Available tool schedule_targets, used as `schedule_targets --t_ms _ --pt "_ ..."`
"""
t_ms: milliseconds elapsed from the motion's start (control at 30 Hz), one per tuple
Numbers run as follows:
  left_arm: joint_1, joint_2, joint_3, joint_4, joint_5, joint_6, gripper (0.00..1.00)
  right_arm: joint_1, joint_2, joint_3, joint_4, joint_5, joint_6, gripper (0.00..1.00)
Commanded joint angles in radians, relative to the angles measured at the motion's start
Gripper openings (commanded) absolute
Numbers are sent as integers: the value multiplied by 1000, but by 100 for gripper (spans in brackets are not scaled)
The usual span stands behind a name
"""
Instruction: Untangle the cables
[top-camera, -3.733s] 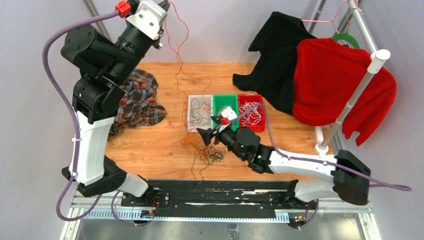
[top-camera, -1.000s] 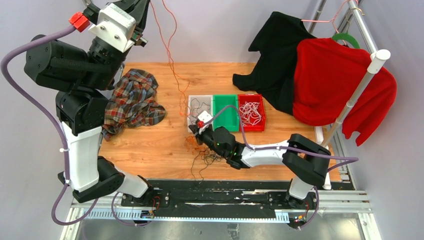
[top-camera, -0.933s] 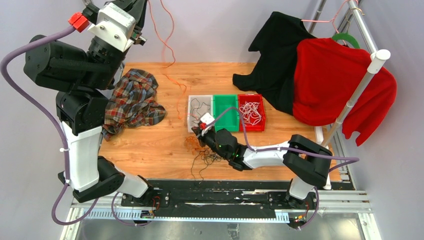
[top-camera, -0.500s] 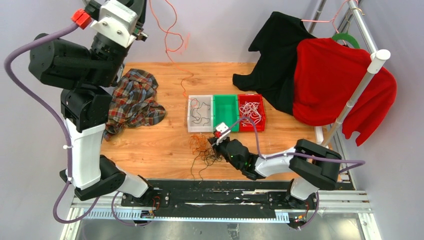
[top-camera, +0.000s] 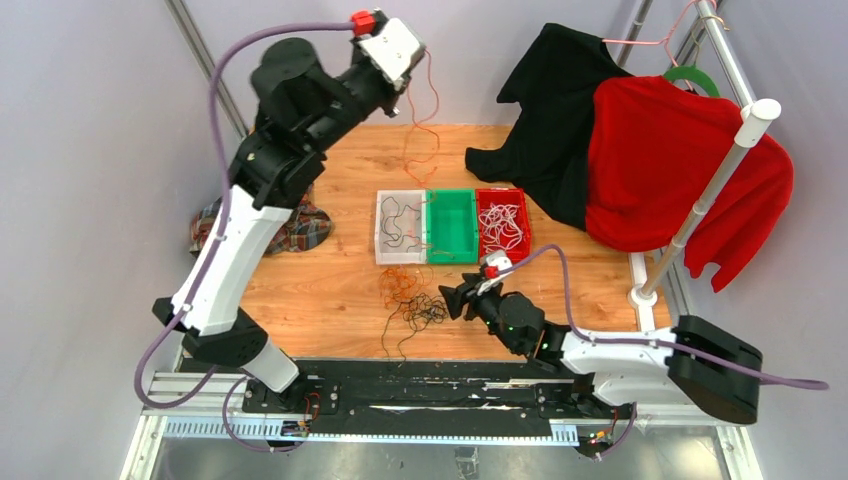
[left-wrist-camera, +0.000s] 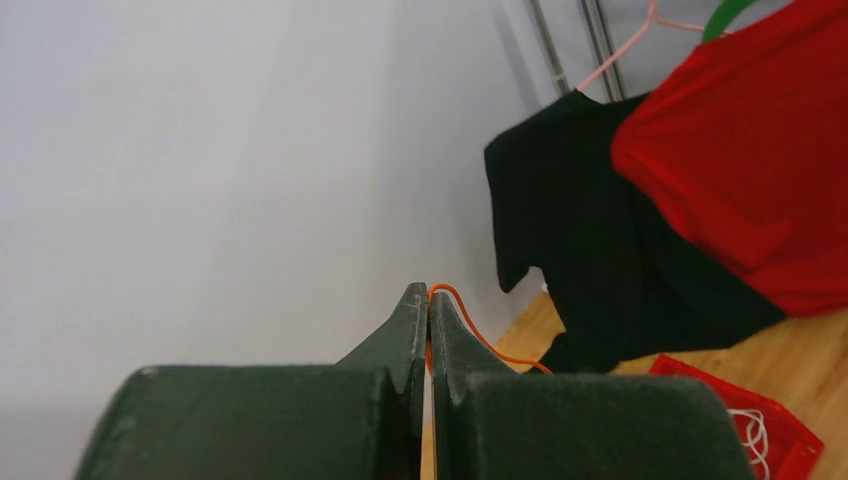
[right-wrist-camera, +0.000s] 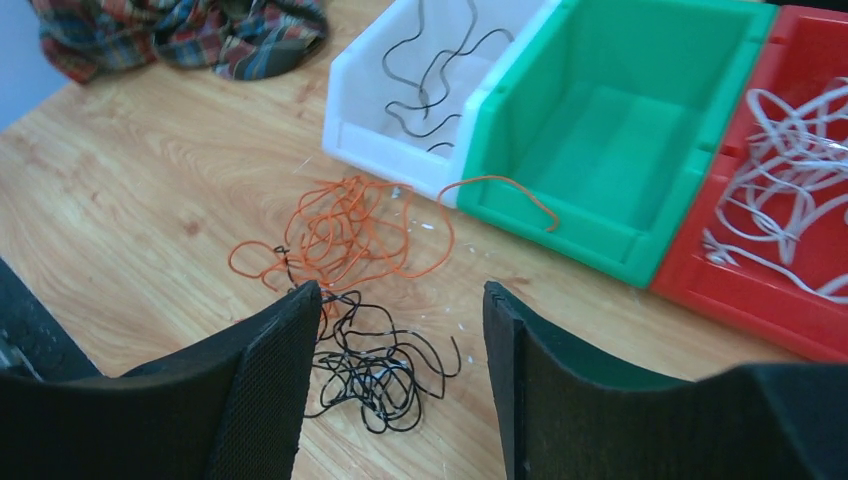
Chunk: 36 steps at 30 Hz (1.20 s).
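Pinches a hair-thin orange cable (left-wrist-camera: 462, 305) in the smooth, wedge-shaped left gripper (left-wrist-camera: 428, 298), high over the wooden table (right-wrist-camera: 150, 200); spreads the mesh-padded right gripper (right-wrist-camera: 395, 300) wide, empty, above a curly orange tangle (right-wrist-camera: 345, 235) and wiry black tangle (right-wrist-camera: 375, 375) near a glossy white plastic bin (right-wrist-camera: 385, 165).

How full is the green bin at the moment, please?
Empty: the green bin's floor is bare in the right wrist view, while the neighbouring white bin holds black cables.

Plaid cloth (top-camera: 305, 226); white bin (right-wrist-camera: 385, 152), green bin (top-camera: 452, 226), red bin (right-wrist-camera: 745, 305) abutting; black garment (top-camera: 545, 120), red garment (top-camera: 670, 170) on rack (top-camera: 703, 202).
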Motion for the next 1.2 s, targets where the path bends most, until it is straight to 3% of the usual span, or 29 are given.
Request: schedule_targets --t_ms 0,300,467,900,1167 --pt "-17 46 -12 -17 21 -67 0 -6 -149 -32 -126 163 90 61" --pt "-46 145 -81 -27 21 -60 0 -24 -509 -45 -449 480 139 60" --pt "-48 184 -145 -12 2 -15 0 -37 -629 -47 -520 539 86 59" --pt "-48 216 -423 93 -39 91 0 -60 -627 -26 -533 490 43 57" --pt "-48 305 -458 70 26 -4 0 -76 -626 -19 -531 481 35 56"
